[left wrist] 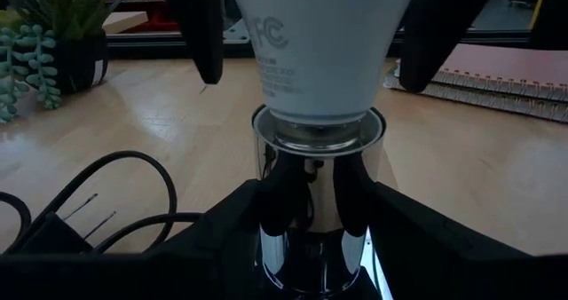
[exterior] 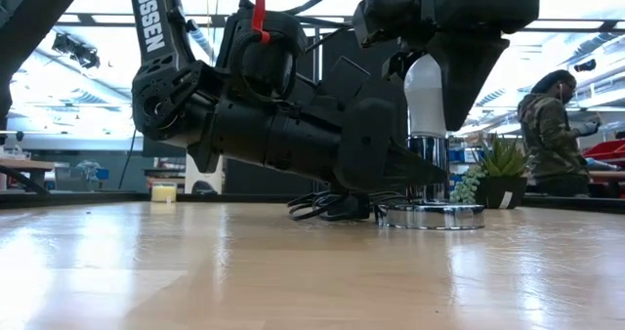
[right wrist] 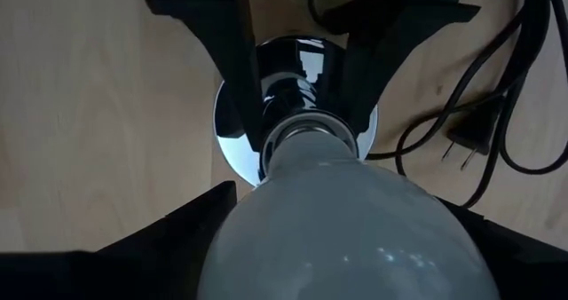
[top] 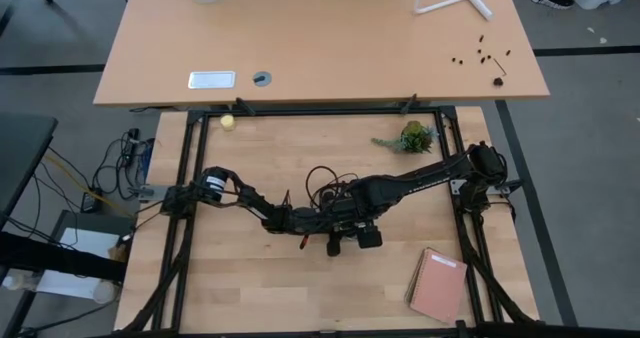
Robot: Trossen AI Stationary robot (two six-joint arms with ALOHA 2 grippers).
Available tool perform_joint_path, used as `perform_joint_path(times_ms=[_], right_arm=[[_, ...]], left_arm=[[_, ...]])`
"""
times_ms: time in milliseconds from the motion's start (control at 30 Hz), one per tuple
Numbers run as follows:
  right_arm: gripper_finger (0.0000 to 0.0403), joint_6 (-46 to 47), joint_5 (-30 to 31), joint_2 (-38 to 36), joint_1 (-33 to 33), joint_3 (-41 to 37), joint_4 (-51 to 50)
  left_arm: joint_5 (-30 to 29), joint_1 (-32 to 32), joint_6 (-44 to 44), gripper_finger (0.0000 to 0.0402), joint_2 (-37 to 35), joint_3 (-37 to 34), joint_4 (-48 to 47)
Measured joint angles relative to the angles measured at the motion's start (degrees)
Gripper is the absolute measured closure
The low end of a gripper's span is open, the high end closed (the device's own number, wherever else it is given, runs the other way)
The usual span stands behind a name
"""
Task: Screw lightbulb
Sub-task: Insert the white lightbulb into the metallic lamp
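Tabletop hides overhead—low view shows lightbulb (exterior: 425, 94) (socketed).

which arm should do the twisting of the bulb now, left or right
Right. Its tool comes down from above and grips the lightbulb, whose base sits in the socket's chrome neck. The left tool is low, clamped on that neck, so it is better placed to steady it.

The lightbulb (exterior: 425, 94) stands upright in the socket (exterior: 430, 188) at mid-table. My left gripper (left wrist: 312, 225) flanks the socket stem low down; my right gripper (right wrist: 337, 247) comes from above around the bulb, seemingly touching. The cord (right wrist: 484, 131) lies beside the base, a plant (top: 413, 137) behind, a notebook (top: 439, 285) in front.
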Motion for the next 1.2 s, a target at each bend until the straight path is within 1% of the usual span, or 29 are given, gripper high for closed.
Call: perform_joint_path(times_ms=[167, 300, 367, 567, 633, 700, 867, 1067, 1200], right_arm=[[0.0098, 0.0, 0.3, 0.0, 0.0, 0.0, 0.2], [0.0098, -1.8, 3.1, 0.1, 0.0, -0.1, 0.2], [0.0098, -4.5, 3.7, 0.1, 0.0, -0.1, 0.0], [0.0098, -17.8, 4.1, 0.1, 0.6, -0.1, 0.2], [0.0098, -19.9, 4.1, 0.2, 0.6, -0.1, 0.1], [0.0098, -19.7, 4.1, 0.2, 0.6, -0.2, 0.1], [0.0101, -8.3, 1.9, 0.2, -0.6, -0.2, 0.2], [0.012, 10.9, 0.3, 0.2, -1.3, -0.2, 0.9], [0.013, 21.0, -1.2, 0.2, -1.5, -0.2, 2.1]], left_arm=[[-0.1, 0.0, 0.3, 0.0203, 0.0, 0.0, 0.0], [-0.2, 0.0, 0.2, 0.0203, 0.0, 0.0, 0.0], [-0.2, 0.0, 0.3, 0.0203, 0.0, 0.0, -0.1], [-0.1, 0.0, 1.6, 0.0203, 0.0, 0.1, -0.5], [-0.1, 0.0, 1.6, 0.0203, 0.0, 0.1, -0.6], [-0.1, 0.0, 1.6, 0.0203, 0.0, 0.1, -0.7], [-0.1, 0.0, 1.5, 0.0203, 0.0, 0.1, -0.8], [-0.3, 0.0, 1.5, 0.0203, 0.0, 0.1, -0.9], [-0.5, 0.0, 1.7, 0.0203, 0.0, 0.1, -0.9]])
